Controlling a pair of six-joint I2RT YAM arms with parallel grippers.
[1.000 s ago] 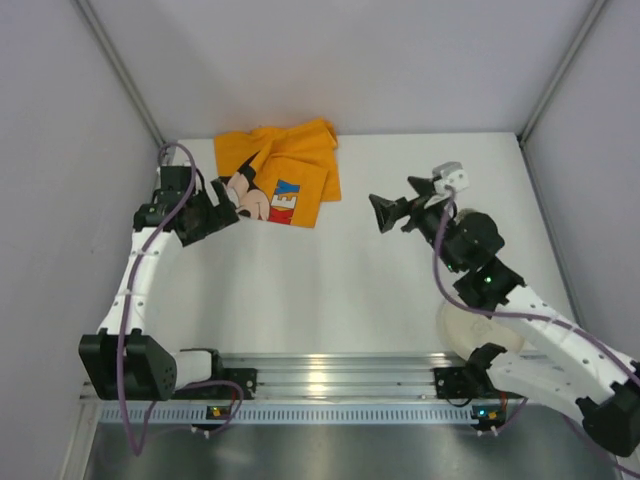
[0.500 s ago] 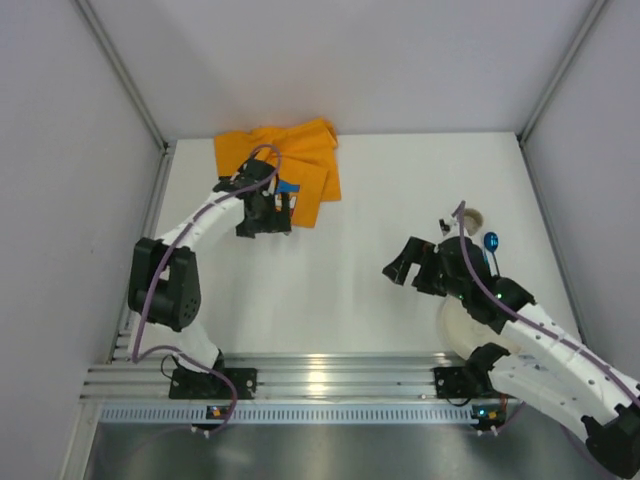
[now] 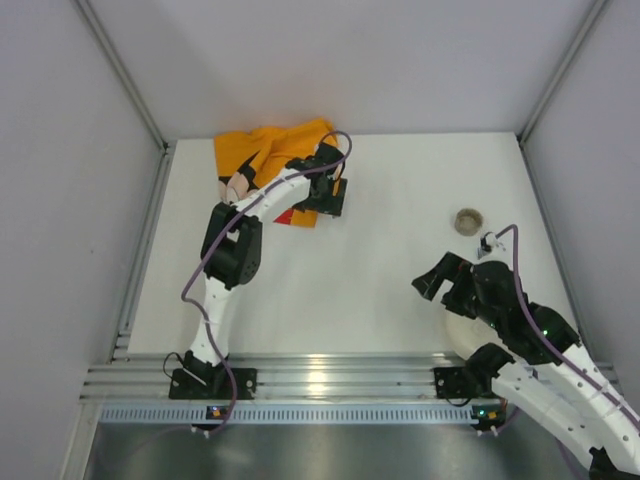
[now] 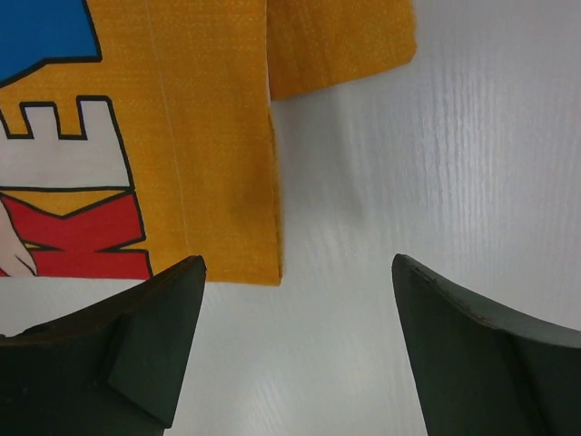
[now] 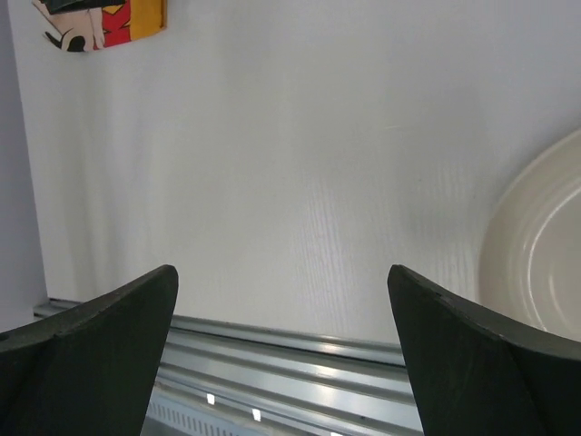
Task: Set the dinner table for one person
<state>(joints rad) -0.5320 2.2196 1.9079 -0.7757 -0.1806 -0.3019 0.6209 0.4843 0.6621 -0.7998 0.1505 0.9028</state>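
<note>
The dinner table point(image 3: 390, 250) is a plain white tabletop. An orange cloth with a cartoon print point(image 3: 275, 160) lies at its far left. My left gripper point(image 3: 328, 200) hangs low over the cloth's near right corner. In the left wrist view that corner of the cloth point(image 4: 200, 136) lies just ahead of the open left gripper point(image 4: 297, 272), nearer its left finger, with nothing held. My right gripper point(image 3: 440, 285) stands open and empty near the front right. A cream plate point(image 3: 458, 325) lies partly under that arm, and its rim shows in the right wrist view as the plate point(image 5: 545, 245).
A small tan cup point(image 3: 467, 220) stands on the right side of the table. The aluminium rail point(image 5: 272, 354) runs along the near edge, right in front of the right gripper point(image 5: 281, 272). Grey walls enclose the left, back and right.
The left arm swung from the left edge across the cloth to its right corner. The right arm drew back toward the near edge, uncovering the cup.
</note>
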